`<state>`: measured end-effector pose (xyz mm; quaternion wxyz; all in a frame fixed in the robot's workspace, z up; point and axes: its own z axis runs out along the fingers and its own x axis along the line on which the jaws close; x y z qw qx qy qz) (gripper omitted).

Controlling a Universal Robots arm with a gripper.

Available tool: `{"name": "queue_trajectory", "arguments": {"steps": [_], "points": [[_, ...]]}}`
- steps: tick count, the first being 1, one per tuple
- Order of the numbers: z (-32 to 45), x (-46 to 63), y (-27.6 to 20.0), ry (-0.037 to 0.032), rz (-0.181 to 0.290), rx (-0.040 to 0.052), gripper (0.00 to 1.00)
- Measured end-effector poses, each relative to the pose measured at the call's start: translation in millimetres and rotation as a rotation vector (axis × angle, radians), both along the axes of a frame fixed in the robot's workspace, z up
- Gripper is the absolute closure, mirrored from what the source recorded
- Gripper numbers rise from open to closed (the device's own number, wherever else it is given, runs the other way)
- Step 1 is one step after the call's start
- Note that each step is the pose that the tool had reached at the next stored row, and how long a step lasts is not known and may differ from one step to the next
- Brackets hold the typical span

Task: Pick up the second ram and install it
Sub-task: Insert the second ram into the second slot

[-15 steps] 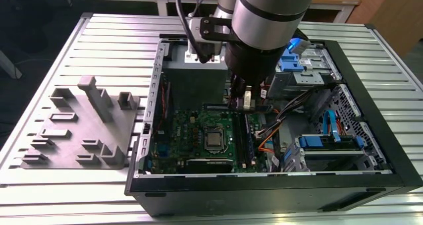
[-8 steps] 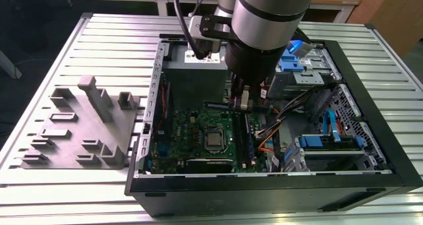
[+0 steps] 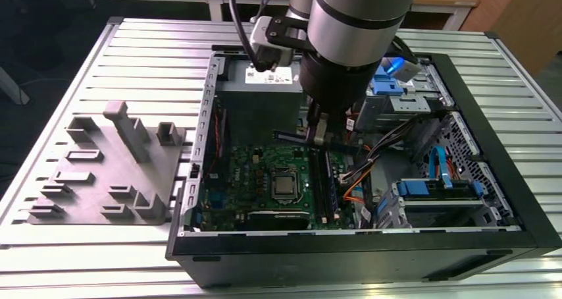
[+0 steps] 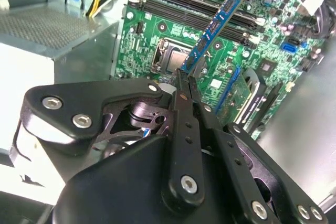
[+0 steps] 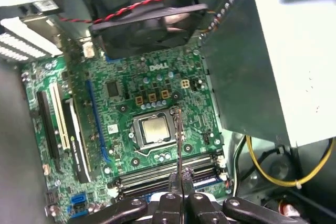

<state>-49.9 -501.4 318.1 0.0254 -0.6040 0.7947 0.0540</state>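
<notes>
- Currently pinching the middle of the second ram (image 4: 215, 24) in the claw (image 4: 185, 77), closed tight on its flat faces.
- Holding it in the air over the motherboard (image 5: 121, 129), inside the open computer case (image 3: 351, 259) on the tabletop (image 3: 158, 42) — seated in no slot.
- Jutting out on both sides of the claw tips, edge-on in the first wrist view.
- Seemingly crosswise to the black memory slots (image 5: 157, 174) below — long axis not lined up with theirs.

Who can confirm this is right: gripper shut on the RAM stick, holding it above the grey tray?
Wrong place. In the exterior view the gripper, shut on the RAM stick, holds it above the motherboard inside the computer case; the grey tray sits outside, on the exterior view's left.
</notes>
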Motion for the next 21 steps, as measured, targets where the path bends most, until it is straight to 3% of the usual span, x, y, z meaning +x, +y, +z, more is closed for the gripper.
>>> {"name": "queue_trajectory", "arguments": {"steps": [21], "points": [[-0.2, 0.0, 0.0, 0.0001, -0.362, 0.0001, 0.92]]}}
